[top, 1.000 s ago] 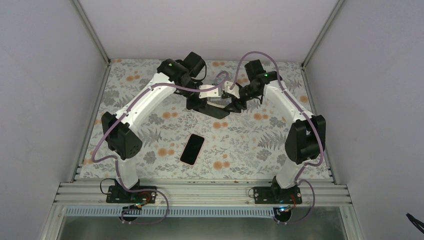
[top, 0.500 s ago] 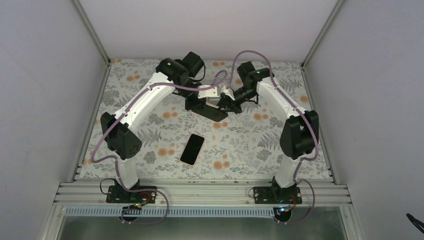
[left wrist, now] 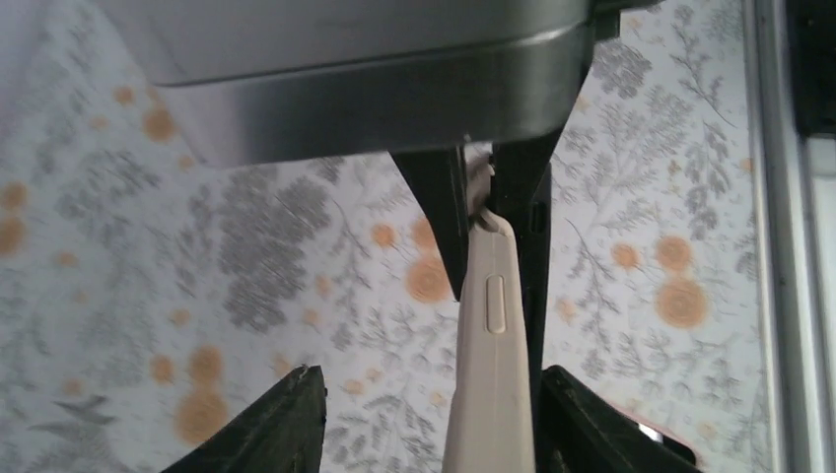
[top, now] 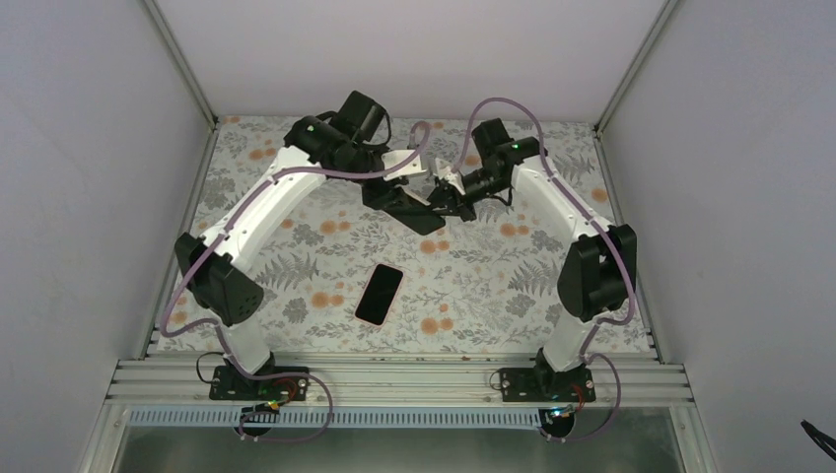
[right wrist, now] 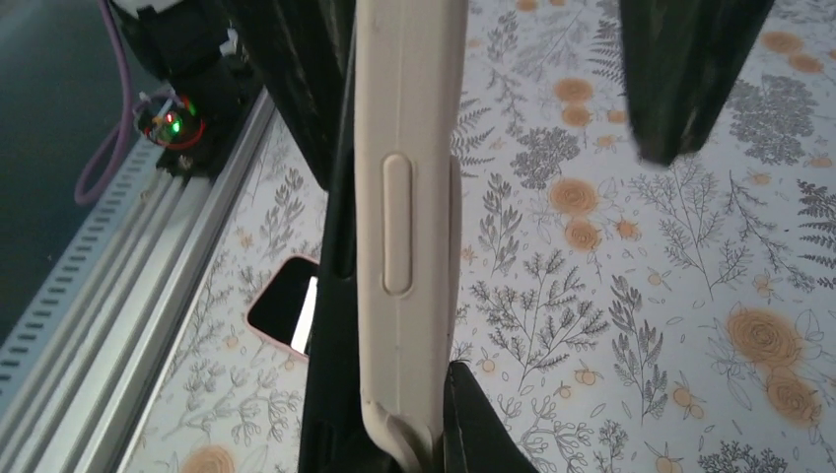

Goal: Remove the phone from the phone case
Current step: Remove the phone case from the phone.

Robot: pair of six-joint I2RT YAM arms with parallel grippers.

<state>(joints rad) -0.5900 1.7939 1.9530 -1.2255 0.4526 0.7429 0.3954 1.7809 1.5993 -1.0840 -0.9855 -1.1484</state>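
Phone lies flat, dark face up, near the middle of the flowered counter, out of its case and well apart from both arms. Beige case is held up at the far side, edge-on between the two arms, with the right gripper jaws clamped tight on one end. Left gripper jaws stand partly open around the other end, case just beside one finger, not pinched.

Soft, even light; the phone case looks slightly blurred close-up.
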